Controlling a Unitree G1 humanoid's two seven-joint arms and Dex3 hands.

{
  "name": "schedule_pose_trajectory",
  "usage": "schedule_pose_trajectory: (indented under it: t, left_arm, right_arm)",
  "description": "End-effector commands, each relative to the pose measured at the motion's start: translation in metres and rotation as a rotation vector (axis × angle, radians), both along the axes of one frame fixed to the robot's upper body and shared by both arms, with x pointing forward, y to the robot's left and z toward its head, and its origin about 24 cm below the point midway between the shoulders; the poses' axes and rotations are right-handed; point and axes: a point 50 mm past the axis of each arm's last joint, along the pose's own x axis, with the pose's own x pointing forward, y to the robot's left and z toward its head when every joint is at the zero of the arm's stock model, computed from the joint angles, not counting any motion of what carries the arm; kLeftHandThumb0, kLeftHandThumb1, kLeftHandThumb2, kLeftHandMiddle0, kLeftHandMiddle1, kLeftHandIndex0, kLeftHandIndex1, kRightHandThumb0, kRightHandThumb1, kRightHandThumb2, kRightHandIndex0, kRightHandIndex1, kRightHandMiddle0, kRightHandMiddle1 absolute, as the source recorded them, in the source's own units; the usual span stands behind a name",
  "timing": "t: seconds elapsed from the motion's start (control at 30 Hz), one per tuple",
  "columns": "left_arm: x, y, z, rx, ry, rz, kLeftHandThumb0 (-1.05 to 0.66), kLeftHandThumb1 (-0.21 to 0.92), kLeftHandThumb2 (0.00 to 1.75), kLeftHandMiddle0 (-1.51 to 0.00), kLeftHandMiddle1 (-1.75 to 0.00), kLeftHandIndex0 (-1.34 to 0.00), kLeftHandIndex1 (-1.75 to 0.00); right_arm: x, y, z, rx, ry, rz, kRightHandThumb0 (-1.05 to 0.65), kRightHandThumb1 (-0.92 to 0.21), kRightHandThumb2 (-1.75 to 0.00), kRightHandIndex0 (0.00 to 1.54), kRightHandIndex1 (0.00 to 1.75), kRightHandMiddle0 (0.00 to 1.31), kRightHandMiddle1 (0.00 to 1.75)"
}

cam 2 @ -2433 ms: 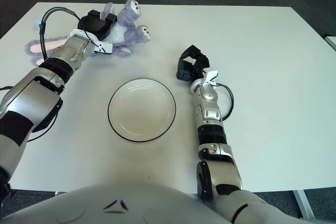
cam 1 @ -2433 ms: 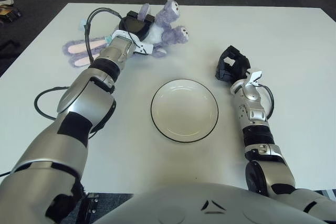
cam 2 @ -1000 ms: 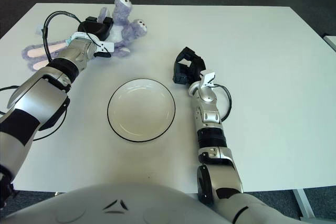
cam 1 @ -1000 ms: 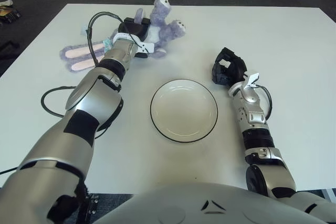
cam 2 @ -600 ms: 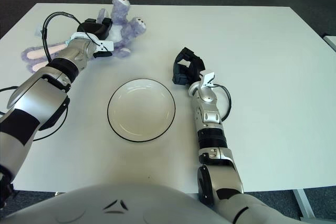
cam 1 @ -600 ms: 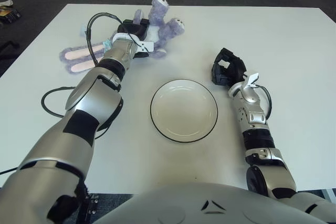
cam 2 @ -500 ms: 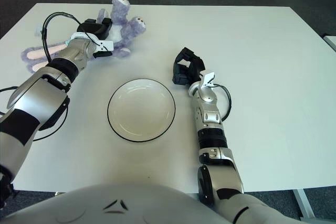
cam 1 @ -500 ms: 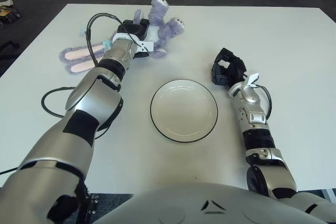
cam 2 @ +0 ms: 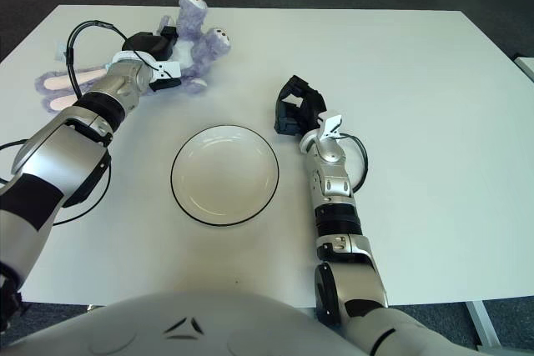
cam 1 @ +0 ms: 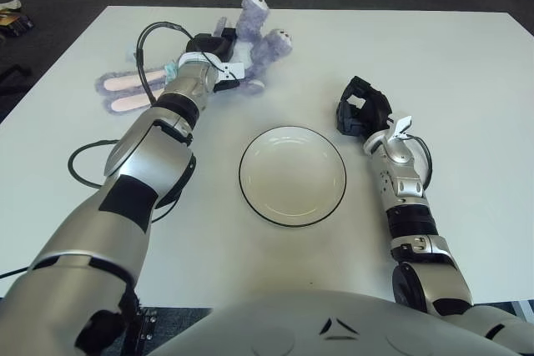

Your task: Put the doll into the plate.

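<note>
Right now I have the left robot hand (cam 1: 213,46) at the far left of the white desk (cam 1: 467,72), its fingers half open and just closing around the purple doll (cam 1: 250,39), which lies on the desk well beyond the plate (cam 1: 293,175). The doll's long pink-lined ears (cam 1: 125,92) trail off to the left. My right robot hand (cam 1: 360,112) shows just right of the plate, fingers curled and holding nothing.

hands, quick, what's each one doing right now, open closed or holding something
Left hand: half open, just closing on the purple doll at the far left of the table.
Right hand: fingers curled, holding nothing, to the right of the plate.
</note>
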Motion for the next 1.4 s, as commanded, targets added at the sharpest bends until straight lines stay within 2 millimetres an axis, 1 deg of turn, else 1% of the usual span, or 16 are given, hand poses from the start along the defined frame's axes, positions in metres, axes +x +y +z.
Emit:
schedule_pose_trajectory:
  t: [0.0, 0.1, 0.3, 0.33, 0.37, 0.47, 0.5, 0.6, 0.8, 0.9, 1.13, 1.37]
  left_arm:
    - [-0.0093, 0.0023, -0.0277, -0.012, 0.073, 0.015, 0.49, 0.23, 1.29, -0.77, -1.57, -0.03, -1.69]
    - [-0.009, 0.0025, -0.0269, -0.028, 0.06, 0.024, 0.5, 0.22, 1.33, -0.76, -1.6, -0.13, -1.73]
    - [-0.0087, 0.0027, -0.0255, -0.048, 0.04, 0.031, 0.49, 0.23, 1.29, -0.77, -1.57, -0.28, -1.74]
    - [-0.0086, 0.0028, -0.0251, -0.049, 0.037, 0.031, 0.4, 0.22, 1.32, -0.73, -1.6, -0.34, -1.75]
    - [-0.0086, 0.0028, -0.025, -0.049, 0.034, 0.03, 0.25, 0.21, 1.37, -0.68, -1.65, -0.43, -1.75]
    - [-0.0085, 0.003, -0.0243, -0.05, 0.027, 0.028, 0.08, 0.19, 1.34, -0.85, -1.39, -0.48, -1.75]
    - [-0.0085, 0.0031, -0.0242, -0.051, 0.026, 0.028, 0.05, 0.17, 1.35, -0.88, -1.35, -0.51, -1.75]
    - [-0.0085, 0.0033, -0.0241, -0.05, 0.026, 0.027, 0.01, 0.14, 1.37, -0.93, -1.29, -0.54, -1.75]
    - [-0.0084, 0.004, -0.0242, -0.035, 0.024, 0.028, 0.0, 0.08, 1.43, -0.98, -1.26, -0.59, -1.75]
    - [-0.0084, 0.0043, -0.0243, -0.021, 0.021, 0.028, 0.0, 0.04, 1.48, -1.0, -1.28, -0.62, -1.75]
    - [-0.0081, 0.005, -0.0235, -0.005, 0.021, 0.024, 0.0, 0.02, 1.5, -1.0, -1.3, -0.64, -1.75]
    - [-0.0083, 0.0051, -0.0229, -0.016, 0.009, 0.018, 0.0, -0.01, 1.55, -0.99, -1.36, -0.65, -1.75]
  right_arm:
    - [-0.0084, -0.0019, -0.0266, 0.012, 0.136, -0.005, -0.51, -0.24, -1.42, 1.19, 1.75, 0.68, 1.75]
    - [-0.0082, -0.0023, -0.0267, 0.012, 0.138, -0.005, -0.51, -0.24, -1.42, 1.2, 1.75, 0.68, 1.75]
    - [-0.0081, -0.0027, -0.0272, 0.011, 0.141, -0.009, -0.52, -0.22, -1.43, 1.21, 1.75, 0.69, 1.75]
    - [-0.0081, -0.0027, -0.0272, 0.01, 0.141, -0.009, -0.52, -0.22, -1.43, 1.21, 1.75, 0.69, 1.75]
    - [-0.0081, -0.0026, -0.0271, 0.009, 0.14, -0.01, -0.52, -0.22, -1.43, 1.21, 1.75, 0.69, 1.75]
    - [-0.0083, -0.0017, -0.0263, 0.008, 0.134, -0.013, -0.51, -0.23, -1.42, 1.21, 1.75, 0.68, 1.75]
    - [-0.0084, -0.0015, -0.0261, 0.008, 0.134, -0.013, -0.51, -0.23, -1.42, 1.2, 1.75, 0.68, 1.75]
    - [-0.0088, -0.0015, -0.026, 0.009, 0.134, -0.014, -0.51, -0.23, -1.42, 1.21, 1.75, 0.68, 1.75]
    - [-0.0089, -0.0025, -0.0269, 0.008, 0.142, -0.009, -0.52, -0.22, -1.43, 1.21, 1.75, 0.69, 1.75]
    - [-0.0088, -0.0028, -0.0274, 0.011, 0.148, -0.008, -0.52, -0.22, -1.44, 1.21, 1.75, 0.69, 1.75]
    - [-0.0084, -0.0022, -0.0271, 0.019, 0.15, -0.014, -0.52, -0.21, -1.45, 1.22, 1.75, 0.7, 1.75]
    - [-0.0081, -0.0021, -0.0274, 0.012, 0.151, -0.013, -0.52, -0.22, -1.43, 1.2, 1.75, 0.69, 1.75]
